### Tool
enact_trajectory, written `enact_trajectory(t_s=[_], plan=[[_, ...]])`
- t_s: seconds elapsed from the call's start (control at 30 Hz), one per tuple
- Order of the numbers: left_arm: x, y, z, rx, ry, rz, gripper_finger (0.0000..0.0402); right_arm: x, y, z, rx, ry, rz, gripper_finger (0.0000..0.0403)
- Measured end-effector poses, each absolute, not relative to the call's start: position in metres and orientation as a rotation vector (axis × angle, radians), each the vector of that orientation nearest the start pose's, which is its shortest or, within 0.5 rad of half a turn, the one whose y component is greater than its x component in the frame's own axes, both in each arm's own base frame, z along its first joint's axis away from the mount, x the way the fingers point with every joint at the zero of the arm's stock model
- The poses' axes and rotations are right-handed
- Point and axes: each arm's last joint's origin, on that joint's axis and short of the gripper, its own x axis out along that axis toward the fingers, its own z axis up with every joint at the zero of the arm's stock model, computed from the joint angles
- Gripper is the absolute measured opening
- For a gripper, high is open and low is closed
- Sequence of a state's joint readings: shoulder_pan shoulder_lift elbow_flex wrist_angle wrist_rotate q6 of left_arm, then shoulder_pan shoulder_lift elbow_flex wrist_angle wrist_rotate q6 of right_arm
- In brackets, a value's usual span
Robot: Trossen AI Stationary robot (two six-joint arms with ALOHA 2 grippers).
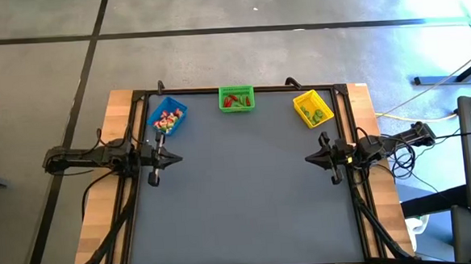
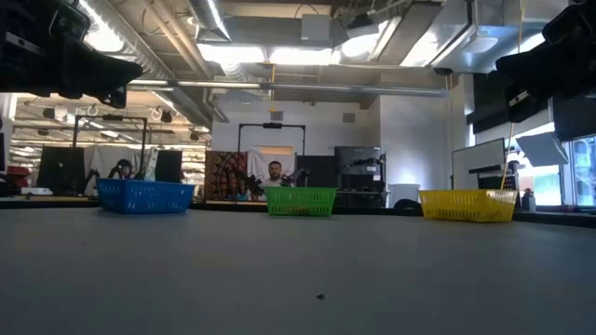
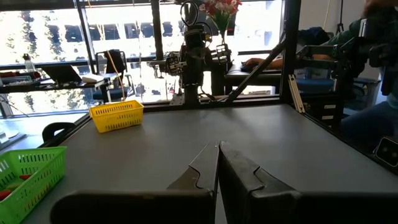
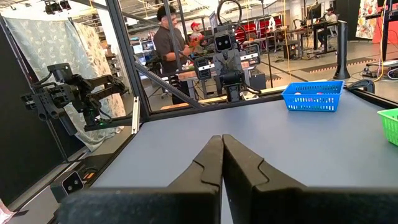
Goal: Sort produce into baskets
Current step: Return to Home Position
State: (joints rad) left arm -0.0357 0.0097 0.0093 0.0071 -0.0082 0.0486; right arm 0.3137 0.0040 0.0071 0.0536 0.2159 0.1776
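The bench (image 1: pixel 239 200) carries a dark grey work surface with bare wooden strips showing along its left and right edges.

The left arm (image 1: pixel 91 157) lies level over the left edge of the bench. The left gripper (image 1: pixel 171 158) points inward toward the centre, just short of the blue basket and clear of it. Its jaws are clenched together, tip against tip, with nothing between them.

The right arm (image 1: pixel 381 144) lies level over the right edge. The right gripper (image 1: pixel 309 157) points inward and faces the left one across the open middle of the bench. Its jaws are likewise pressed together and hold nothing.

Three baskets stand in a row along the far edge, well apart from one another:
- The blue basket (image 2: pixel 145 196) stands at the left, turned at an angle.
- The green basket (image 2: pixel 300 201) stands in the middle, square to the edge.
- The yellow basket (image 2: pixel 467 205) stands at the right, also turned at an angle.

The produce lies inside the baskets:
- Red, green and whitish pieces (image 1: pixel 166 119) lie in the blue basket.
- Mostly red pieces (image 1: pixel 234 102) lie in the green basket.
- Green pieces (image 1: pixel 316 115) lie in the yellow basket.

In the low view, one small dark speck (image 2: pixel 320 298) lies on the near part of the bench. What it is cannot be told.
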Motion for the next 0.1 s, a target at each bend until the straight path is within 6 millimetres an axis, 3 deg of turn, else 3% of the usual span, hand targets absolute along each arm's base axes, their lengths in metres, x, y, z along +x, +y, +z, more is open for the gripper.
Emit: enact_trajectory(t_s=[0.1], plan=[[0.0977,-0.0032,0.1666,0.048,-0.007,-0.027,0.0006,0.0939,0.0239,0.1707,0.192,-0.046,0.102,0.0011]])
